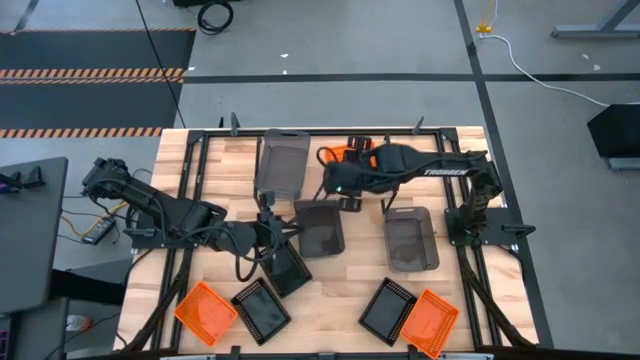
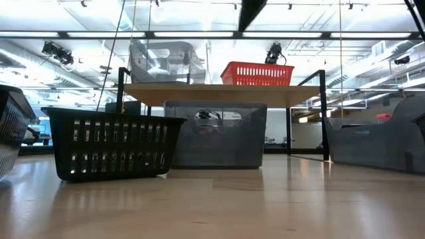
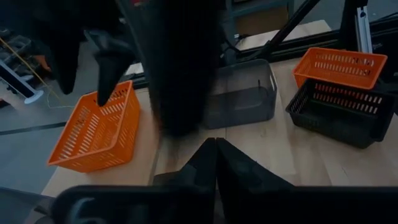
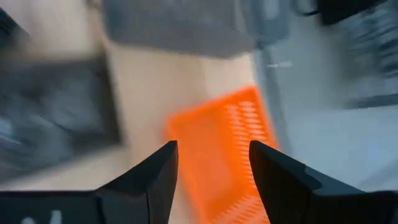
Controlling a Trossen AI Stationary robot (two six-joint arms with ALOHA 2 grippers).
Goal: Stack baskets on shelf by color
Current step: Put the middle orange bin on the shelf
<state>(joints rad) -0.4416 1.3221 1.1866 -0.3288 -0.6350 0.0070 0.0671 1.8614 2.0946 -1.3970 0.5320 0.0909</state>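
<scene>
Shelf: the light plank shelf [image 1: 310, 140] runs along the 12 o'clock edge of the worktop [image 1: 330, 290]
On the shelf: a grey basket [image 1: 283, 160] toward 11 o'clock and, near it, an orange basket [image 1: 340, 153] at 12 o'clock, both upright in the low view
Worktop: pale wood, with black frame rails crossing it
Room: grey floor all round and ceiling strip lights beyond the shelf
Grey baskets below: second grey basket [image 1: 320, 228] at centre, third grey basket [image 1: 411, 238] toward 3 o'clock
Black baskets: tilted black basket [image 1: 289, 267] just beside the centre grey one, two more [image 1: 261, 310] [image 1: 388, 310] toward 6 o'clock
Orange baskets below: one [image 1: 205, 312] at 7 o'clock, one [image 1: 433, 322] at 5 o'clock
In the way: the right arm lies across the shelf's orange basket
Right gripper [image 4: 213, 155]: fingers part open, orange basket seen between them, nothing held
Left gripper [image 3: 216, 146]: by the centre grey basket, fingers pressed together, nothing seen between them
</scene>
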